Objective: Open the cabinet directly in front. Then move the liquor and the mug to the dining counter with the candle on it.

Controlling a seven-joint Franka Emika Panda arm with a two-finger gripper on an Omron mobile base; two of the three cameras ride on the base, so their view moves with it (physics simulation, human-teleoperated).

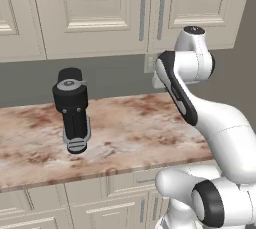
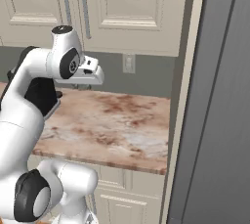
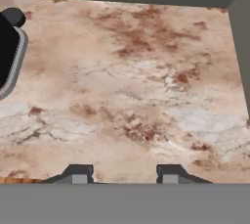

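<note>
Claw (image 3: 121, 173) tips stand a little apart with nothing between them, so it is open and holds nothing. It looks down at the stone surface (image 3: 136, 86), high above it. In the right base view the claw (image 2: 93, 74) sticks out from the white arm (image 2: 29, 100), just under the cabinet (image 2: 127, 12).

The cabinet doors are shut. Their long grey handles (image 1: 151, 9) sit side by side above the arm. I think opening a door is the first job, and it is not done yet.

What could go wrong? The claw points down, not at a handle, so it must turn and go up. If it rises too fast, the hand may bump the bottom edge of the cabinet. If it grabs beside the handle, the door will stay shut.

A black machine (image 1: 73, 109) stands on the surface to the left, well apart from the arm. A wide swing could knock it over.

The liquor and mug are likely behind the doors, so I cannot tell where they stand.
</note>
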